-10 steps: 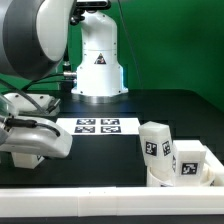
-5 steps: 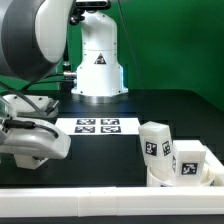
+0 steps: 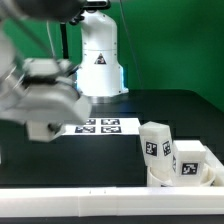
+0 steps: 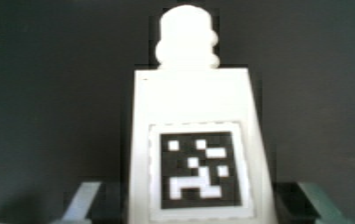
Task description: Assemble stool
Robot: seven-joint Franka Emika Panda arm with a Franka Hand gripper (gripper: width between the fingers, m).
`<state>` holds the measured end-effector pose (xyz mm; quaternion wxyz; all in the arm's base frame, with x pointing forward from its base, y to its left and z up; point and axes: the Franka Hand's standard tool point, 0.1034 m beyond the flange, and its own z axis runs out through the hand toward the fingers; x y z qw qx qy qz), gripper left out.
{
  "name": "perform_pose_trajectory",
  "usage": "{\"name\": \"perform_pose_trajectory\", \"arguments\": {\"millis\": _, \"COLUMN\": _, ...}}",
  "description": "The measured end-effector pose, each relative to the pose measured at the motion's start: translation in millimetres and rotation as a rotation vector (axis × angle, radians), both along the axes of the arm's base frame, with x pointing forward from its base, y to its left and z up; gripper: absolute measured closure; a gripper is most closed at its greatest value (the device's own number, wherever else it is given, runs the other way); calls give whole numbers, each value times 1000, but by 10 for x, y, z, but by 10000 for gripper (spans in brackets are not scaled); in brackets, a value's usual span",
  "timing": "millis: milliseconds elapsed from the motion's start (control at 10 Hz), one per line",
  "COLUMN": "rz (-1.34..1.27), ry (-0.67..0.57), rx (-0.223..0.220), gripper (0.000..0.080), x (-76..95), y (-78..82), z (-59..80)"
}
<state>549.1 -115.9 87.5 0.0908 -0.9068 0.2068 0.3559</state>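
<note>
Legs point(image 3: 155, 145) (two) beside rail point(image 3: 90, 205).

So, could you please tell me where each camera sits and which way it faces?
Exterior view: low, off the arm, looking across the black table to the robot base; the blurred gripper shows.
Wrist view: on the wrist, looking along the fingers at a tagged white leg.
Shared: the gripper and that leg; the leg is not clear in the exterior view.
</note>
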Motion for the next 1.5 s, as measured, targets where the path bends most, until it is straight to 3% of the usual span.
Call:
{"name": "perform_pose_trajectory", "arguments": {"millis": 200, "rz": -42, "ry": 6, "rx": -58, "gripper": 462, "x": 113, "y": 357, "z": 289}}
{"name": "perform_pose_trajectory", "arguments": {"millis": 300, "rz": -28, "ry": -5, "rx": -60, "gripper": 462, "x": 143, "y": 452, "z": 339}}
{"name": "perform_pose_trajectory", "arguments": {"millis": 700, "rz": -37, "ry": -89, "rx": -92, "gripper": 462, "x": 276, "y": 372, "z": 257}}
{"name": "perform_pose_trajectory", "arguments": {"millis": 900, "rz": -45, "ry": -253, "rx": -137, "gripper": 462, "x": 407, "y": 384, "z": 304}}
{"name": "perform_pose_trajectory", "arguments": {"millis": 1000, "rz": -52, "ry": -349, "rx": -163, "gripper": 462, "x": 421, "y": 471, "z": 386}}
{"name": "perform_pose_trajectory", "arguments": {"millis": 1300, "rz": -117, "ry": -543, "rx": -232, "gripper": 462, "x": 183, "y": 821, "z": 522}}
{"name": "perform_pose_trajectory", "arguments": {"millis": 1500, "rz": -133, "ry": -697, "rx": -290, "gripper": 462, "x": 213, "y": 887, "z": 500}}
